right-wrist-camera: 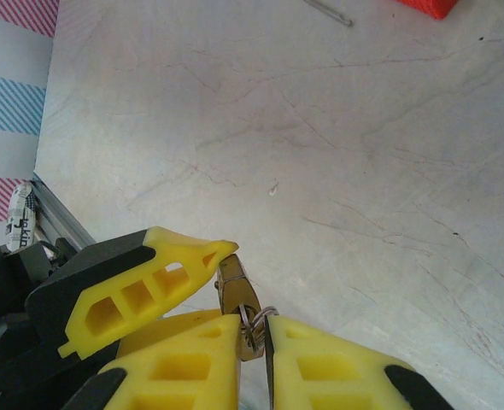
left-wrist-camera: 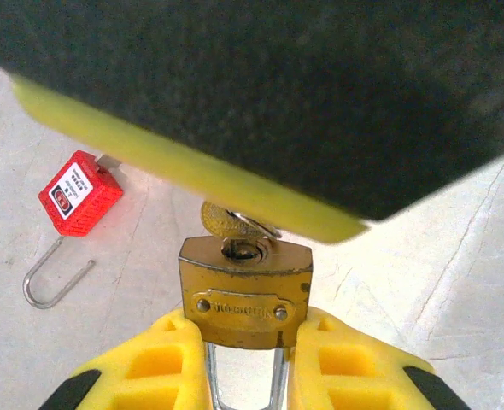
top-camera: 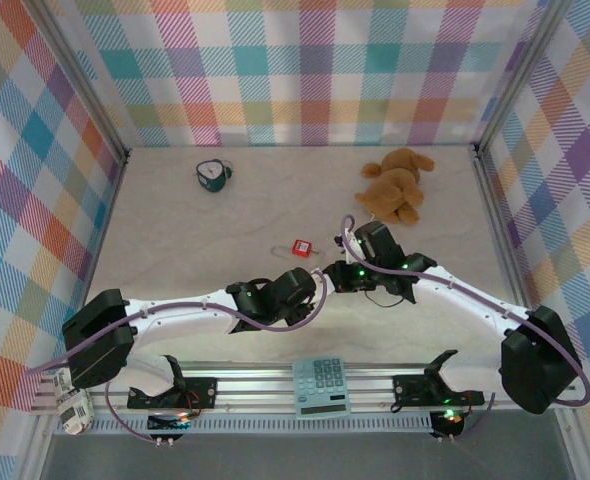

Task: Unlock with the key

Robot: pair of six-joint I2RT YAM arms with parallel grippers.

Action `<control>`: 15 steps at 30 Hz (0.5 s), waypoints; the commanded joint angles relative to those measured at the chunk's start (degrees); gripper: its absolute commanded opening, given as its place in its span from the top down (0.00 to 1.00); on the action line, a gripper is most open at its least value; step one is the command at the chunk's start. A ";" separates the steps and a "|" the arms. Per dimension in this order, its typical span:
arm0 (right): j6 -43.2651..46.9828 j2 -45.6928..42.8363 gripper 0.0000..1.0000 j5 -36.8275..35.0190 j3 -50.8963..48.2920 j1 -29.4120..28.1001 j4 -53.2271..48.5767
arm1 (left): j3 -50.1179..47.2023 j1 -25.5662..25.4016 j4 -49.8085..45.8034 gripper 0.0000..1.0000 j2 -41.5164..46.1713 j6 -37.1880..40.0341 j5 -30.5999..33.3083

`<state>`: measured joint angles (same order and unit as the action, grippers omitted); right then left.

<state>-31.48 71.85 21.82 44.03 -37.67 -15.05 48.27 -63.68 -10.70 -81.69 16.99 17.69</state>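
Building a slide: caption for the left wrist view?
Left fingers clamp brass padlock, small tan-brass key in its keyhole; red padlock lying nearby.

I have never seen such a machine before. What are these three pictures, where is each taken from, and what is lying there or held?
These are two robot arms, the left arm and the right arm, fixed at the near edge of a table. The wide picture is from a camera above and behind them; the other two are from cameras on the wrists. On the table lie a red padlock with its shackle open and a toy bear; a calculator rests on the front rail. The left jaws hold a brass padlock. The right jaws pinch the key, which sits at its keyhole.
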 commanded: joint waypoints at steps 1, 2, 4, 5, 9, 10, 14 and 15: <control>-1.54 1.65 0.82 2.46 -1.17 -0.25 3.85 | 1.21 -1.80 2.52 0.85 0.01 0.43 -0.69; -1.63 1.71 0.82 2.52 -1.29 -0.21 4.26 | 1.26 -1.80 2.63 0.85 -0.04 0.48 -0.67; -1.69 1.55 0.82 2.77 -1.39 -0.23 4.72 | 1.13 -1.80 2.79 0.85 -0.30 0.37 -0.88; -1.69 1.32 0.82 2.78 -1.31 -0.21 4.82 | 1.17 -1.88 2.86 0.85 -0.46 0.24 -1.07; -1.95 1.53 0.82 3.23 -1.14 -0.21 5.40 | 0.94 -1.97 3.43 0.85 -0.50 0.16 -1.46; -2.08 1.66 0.82 3.34 -1.18 -0.21 5.55 | 0.90 -1.97 3.51 0.85 -0.54 0.19 -1.43; -2.91 1.78 0.81 4.48 -2.02 -0.21 7.59 | 0.53 -1.91 4.04 0.86 -0.19 0.08 -2.00; -3.25 1.71 0.81 4.73 -2.07 -0.23 7.87 | 0.50 -1.97 4.14 0.86 -0.03 0.05 -2.10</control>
<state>-32.64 73.03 23.66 42.61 -37.45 -12.12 48.27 -63.79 -11.46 -82.02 16.86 17.63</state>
